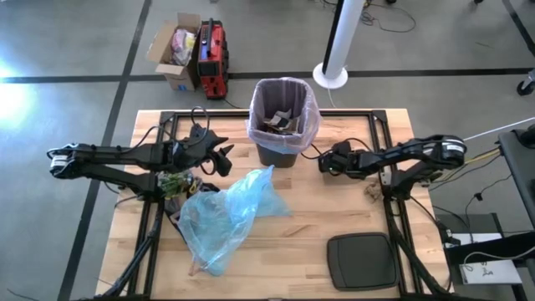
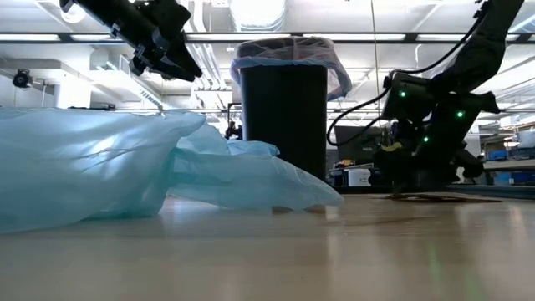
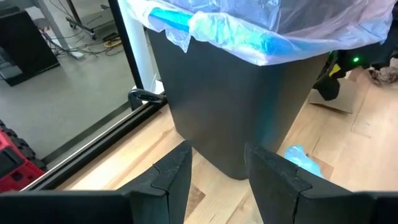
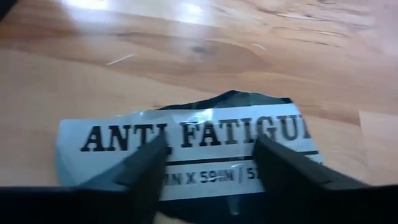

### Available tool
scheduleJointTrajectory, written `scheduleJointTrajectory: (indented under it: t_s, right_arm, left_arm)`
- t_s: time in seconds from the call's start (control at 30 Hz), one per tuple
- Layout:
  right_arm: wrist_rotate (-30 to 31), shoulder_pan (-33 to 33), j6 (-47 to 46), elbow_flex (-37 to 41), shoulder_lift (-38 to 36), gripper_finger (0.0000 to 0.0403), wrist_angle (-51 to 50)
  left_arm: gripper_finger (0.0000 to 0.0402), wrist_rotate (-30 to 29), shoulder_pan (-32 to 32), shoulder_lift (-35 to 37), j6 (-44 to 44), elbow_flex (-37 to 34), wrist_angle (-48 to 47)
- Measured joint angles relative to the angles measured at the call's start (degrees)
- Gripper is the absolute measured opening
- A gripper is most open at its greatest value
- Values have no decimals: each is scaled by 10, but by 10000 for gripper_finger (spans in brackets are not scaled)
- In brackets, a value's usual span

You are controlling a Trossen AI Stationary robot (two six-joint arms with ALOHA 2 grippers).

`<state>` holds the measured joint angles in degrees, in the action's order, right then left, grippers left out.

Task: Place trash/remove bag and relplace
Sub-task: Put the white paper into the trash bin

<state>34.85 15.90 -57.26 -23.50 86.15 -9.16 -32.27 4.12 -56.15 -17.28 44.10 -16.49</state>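
While the bag (image 1: 284, 104) lines the upright bin, right hand (image 4: 211, 163) straddles a label, parted.

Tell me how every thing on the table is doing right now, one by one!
bin: upright, lined, trash inside.
pink bag: in the bin, edge folded over its rim.
trash: lying in the bin.
blue bag: loose, crumpled flat on the table.
label: flat on the table, not lifted.
left gripper: raised by the bin, jaws apart, empty.
right gripper: low over the label, jaws apart.
black lid: lying flat.
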Motion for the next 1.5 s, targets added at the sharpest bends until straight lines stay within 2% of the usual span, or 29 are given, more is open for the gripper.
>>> scheduleJointTrajectory:
  t_s: [0.2, 0.23, 0.37, 0.47, 0.53, 0.6, 0.7, 0.83, 1.1, 1.23, 1.37, 1.5]
  right_arm:
    - [-23, 4, 60, 5, -32, 34, -21]
    - [-32, 3, 76, 6, -45, 18, -29]
    - [-58, 3, 134, 0, -111, 13, -86]
    - [-41, 3, 152, -23, -177, 2, -136]
    - [-35, 3, 152, -36, -219, 4, -167]
    - [-20, 4, 106, -51, -253, 11, -208]
    - [25, 8, -48, -66, -294, 31, -298]
    - [50, 8, -203, -64, -320, 96, -356]
    - [49, 30, -375, -45, -265, 280, -371]
    - [17, 55, -418, -44, -209, 353, -363]
    - [5, 67, -449, -44, -157, 386, -322]
    - [-7, 80, -508, -46, -106, 390, -293]
  left_arm:
    - [135, 0, 0, -7, 2, 0, 0]
    - [135, 0, 0, -8, 2, 0, 1]
    - [135, 0, 0, -9, 2, 0, 1]
    - [135, 0, 0, -9, 2, 0, 2]
    - [135, 0, 0, -9, 2, 0, 3]
    - [135, -1, 0, -9, 2, 0, 4]
    - [135, -2, 0, -9, 8, 0, 9]
    - [135, -4, 0, -9, 17, 0, 20]
    - [135, -3, 0, -9, 36, 0, 34]
    - [135, -2, 0, -9, 46, 0, 37]
    - [135, -2, 0, -9, 48, 0, 37]
    - [135, -2, 0, -9, 48, 0, 36]
